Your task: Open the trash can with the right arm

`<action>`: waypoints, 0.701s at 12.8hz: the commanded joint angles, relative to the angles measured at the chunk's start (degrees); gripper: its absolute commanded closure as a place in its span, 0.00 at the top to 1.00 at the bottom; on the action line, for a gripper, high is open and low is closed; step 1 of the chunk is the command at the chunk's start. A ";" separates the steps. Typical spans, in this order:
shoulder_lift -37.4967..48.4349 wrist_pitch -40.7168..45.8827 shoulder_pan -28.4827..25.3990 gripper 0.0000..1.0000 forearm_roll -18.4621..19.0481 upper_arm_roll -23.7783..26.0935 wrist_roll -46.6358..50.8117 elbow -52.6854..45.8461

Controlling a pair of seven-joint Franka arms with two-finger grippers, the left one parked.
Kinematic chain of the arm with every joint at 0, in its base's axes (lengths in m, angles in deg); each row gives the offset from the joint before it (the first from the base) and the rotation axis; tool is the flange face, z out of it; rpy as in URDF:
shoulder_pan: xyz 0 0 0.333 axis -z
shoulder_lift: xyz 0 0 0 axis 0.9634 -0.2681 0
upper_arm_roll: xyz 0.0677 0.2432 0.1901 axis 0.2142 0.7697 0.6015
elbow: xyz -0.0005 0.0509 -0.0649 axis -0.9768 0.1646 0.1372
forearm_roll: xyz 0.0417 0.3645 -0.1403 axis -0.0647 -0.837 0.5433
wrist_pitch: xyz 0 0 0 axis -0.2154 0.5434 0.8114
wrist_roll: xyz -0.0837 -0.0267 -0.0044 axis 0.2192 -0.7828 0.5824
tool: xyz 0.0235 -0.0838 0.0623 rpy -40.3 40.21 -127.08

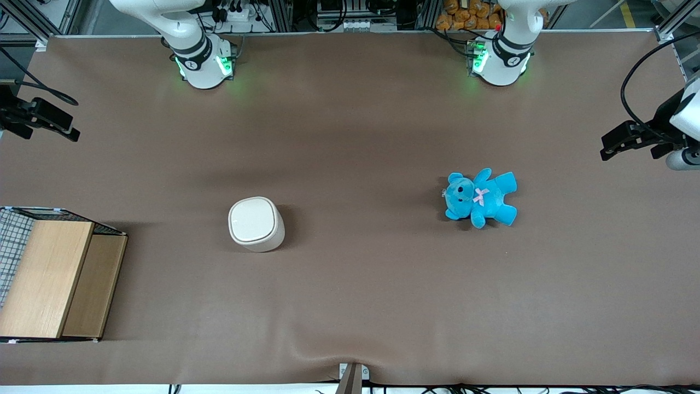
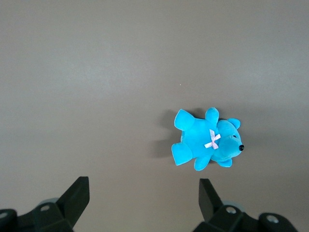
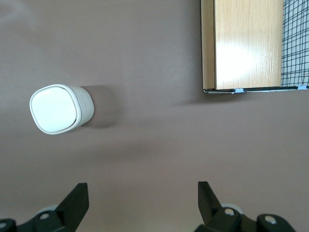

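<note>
I see bare brown mat all around the lidded trash can (image 1: 256, 224), nothing touching it. My gripper (image 3: 142, 198), fingers spread, hangs high with open room below; the wooden box (image 1: 54, 278) and blue teddy (image 1: 481, 197) sit well apart.

The gripper (image 3: 142, 205) is cut off below its spread fingertips; the wooden box (image 1: 52, 276) runs past the front view's edge.

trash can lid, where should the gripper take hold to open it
The trash can stands upright with its flat lid shut and flush. Probably best: come from above and catch the lid's rim edge; the hinge side cannot be told. The gripper hangs open, high above the table, apart from the can.
</note>
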 commanded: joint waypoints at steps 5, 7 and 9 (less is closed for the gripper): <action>1.02 0.48 0.22 1.00 0.69 0.67 -5.97 1.53; 0.67 -0.13 -2.49 1.00 1.74 1.72 -5.28 1.62; -1.34 -1.27 -6.52 1.00 1.22 1.73 0.50 1.80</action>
